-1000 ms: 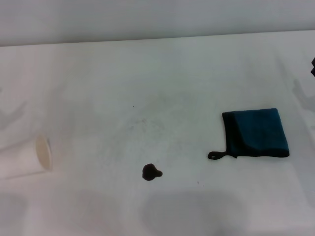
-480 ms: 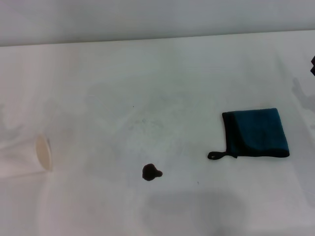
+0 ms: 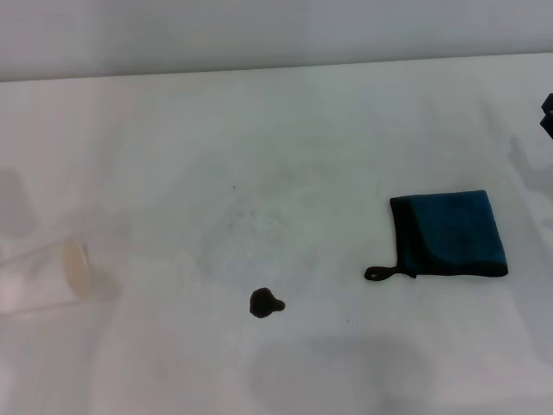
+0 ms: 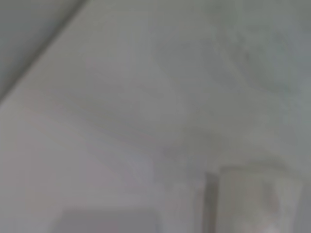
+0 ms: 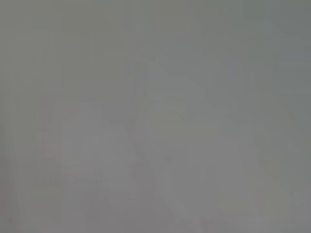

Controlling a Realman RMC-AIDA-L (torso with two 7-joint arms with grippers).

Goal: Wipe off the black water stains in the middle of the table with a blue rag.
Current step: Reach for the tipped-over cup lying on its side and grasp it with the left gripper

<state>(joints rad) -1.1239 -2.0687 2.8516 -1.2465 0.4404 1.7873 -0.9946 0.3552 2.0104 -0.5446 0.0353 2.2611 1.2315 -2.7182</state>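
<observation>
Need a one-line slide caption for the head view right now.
Blue rag lies flat, apart from the black water stains on the table; tipped white cup at left.

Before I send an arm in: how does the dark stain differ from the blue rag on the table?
The black water stains form one small rounded blob with a side lobe; the blue rag is far larger and square. The stain is dark brown-black; the rag is teal with black edging and a corner loop. The stain lies near the middle front, the rag apart on the robot's right. Both rest on the table, untouched.
</observation>
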